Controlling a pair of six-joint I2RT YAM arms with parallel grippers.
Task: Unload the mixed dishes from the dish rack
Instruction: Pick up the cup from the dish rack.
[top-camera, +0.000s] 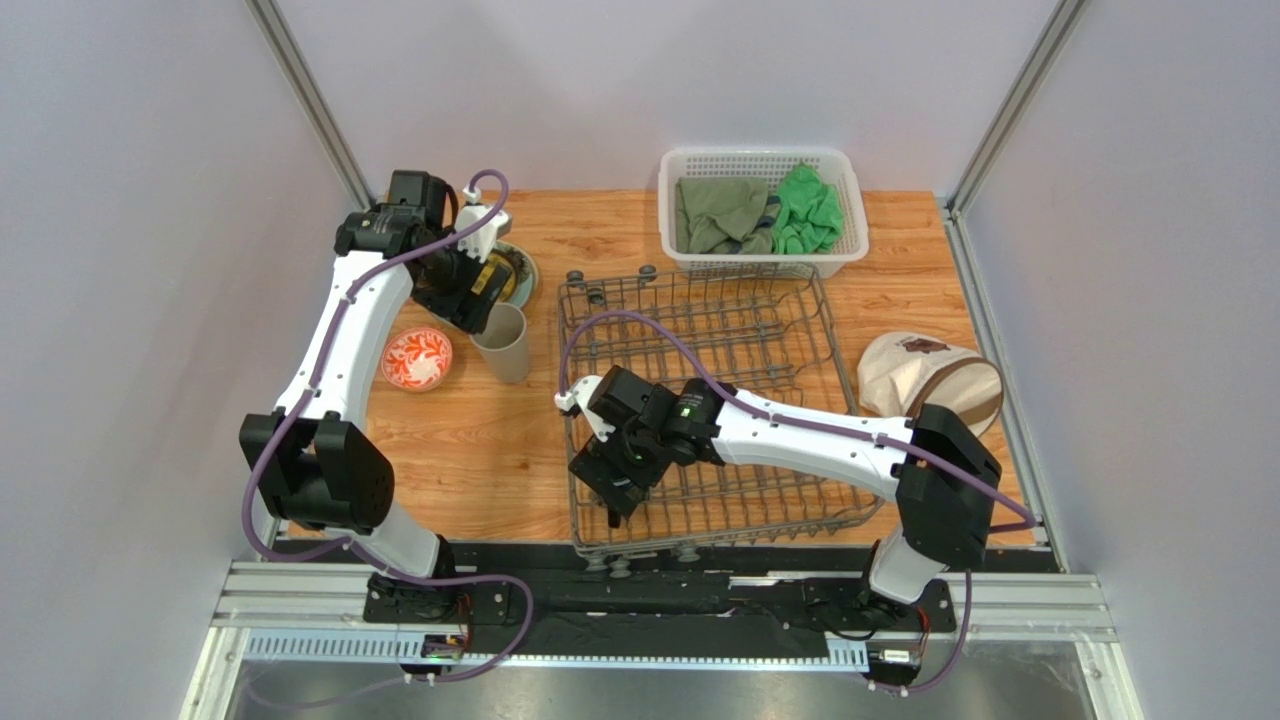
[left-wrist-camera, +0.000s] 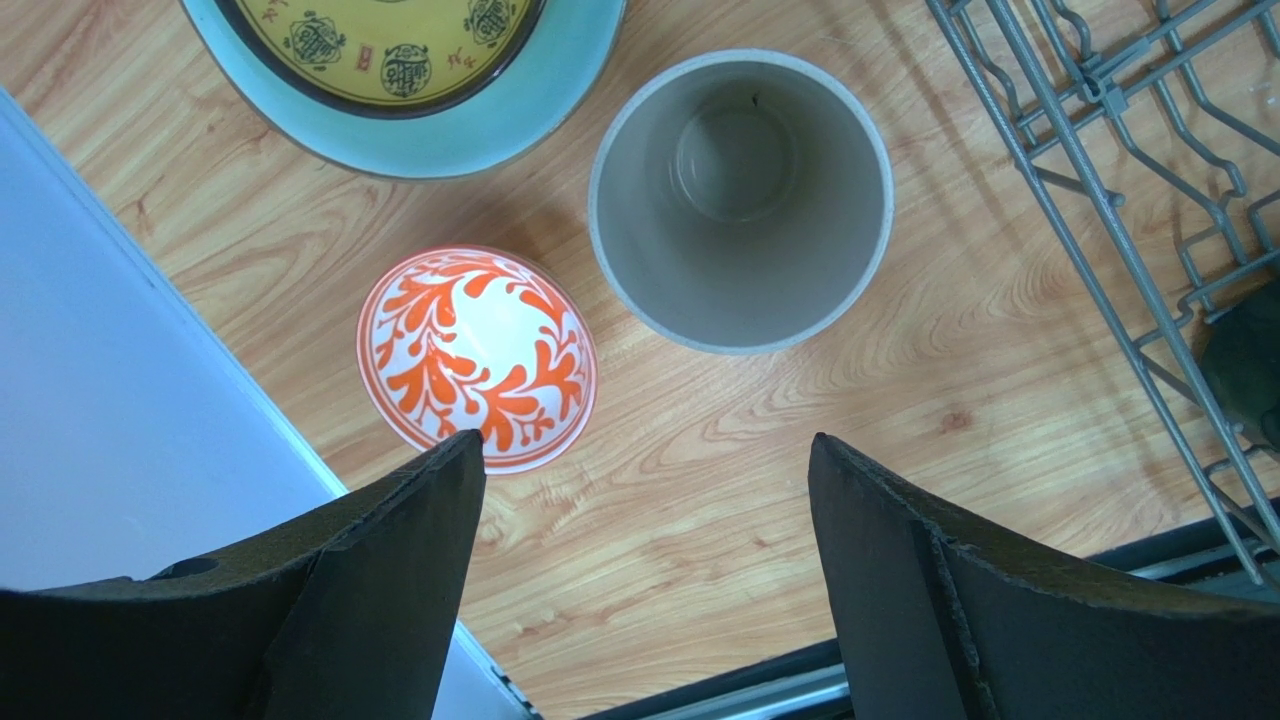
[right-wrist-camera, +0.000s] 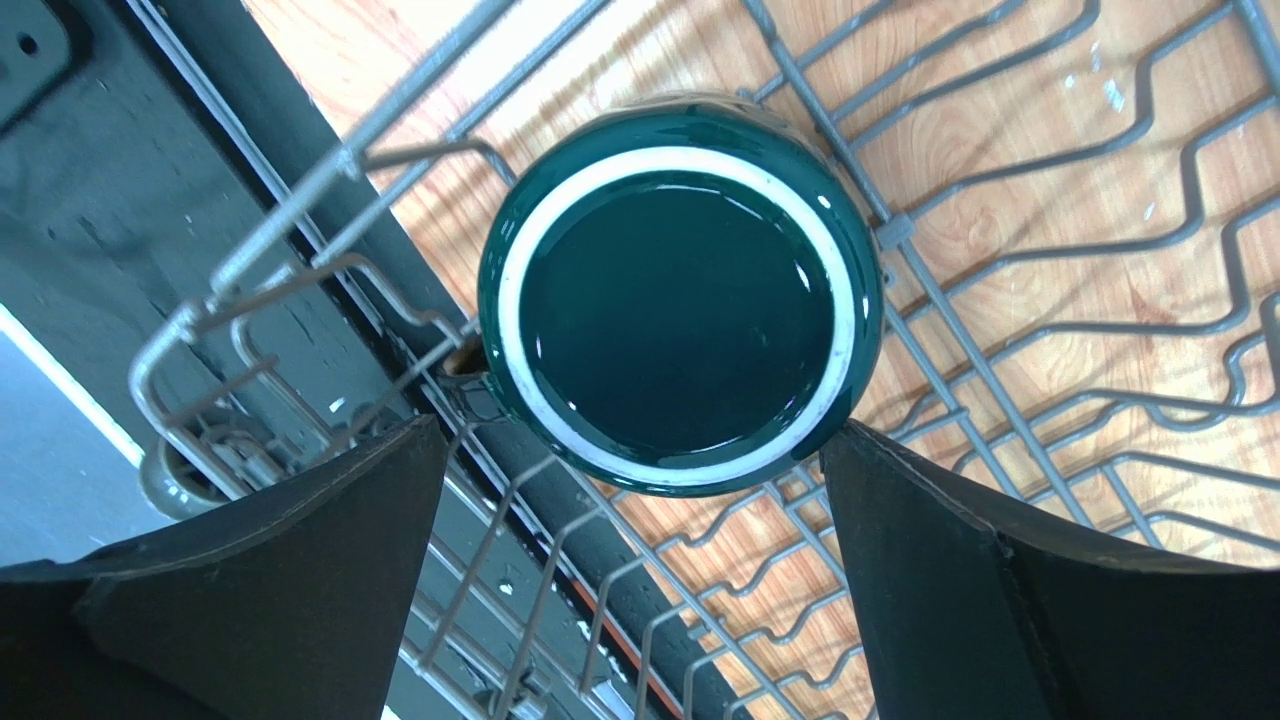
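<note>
The grey wire dish rack (top-camera: 796, 360) (right-wrist-camera: 1052, 225) stands mid-table. A dark teal mug (right-wrist-camera: 679, 293) sits in its near-left corner, its white-ringed round end facing the camera. My right gripper (top-camera: 613, 488) (right-wrist-camera: 631, 435) hovers open just above the mug, a finger on either side, not touching it. Left of the rack on the wood stand a tall beige cup (top-camera: 501, 342) (left-wrist-camera: 739, 195), a red-and-white bowl (top-camera: 416, 359) (left-wrist-camera: 476, 357) lying right side up, and a yellow-and-green plate (top-camera: 519, 270) (left-wrist-camera: 406, 60). My left gripper (top-camera: 469, 300) (left-wrist-camera: 646, 443) hangs open above them, holding nothing.
A white mesh basket (top-camera: 762, 210) with green cloths (top-camera: 807, 207) sits behind the rack. A beige cap-like fabric thing (top-camera: 924, 375) lies right of the rack. Enclosure walls close both sides, and a black rail runs along the near edge.
</note>
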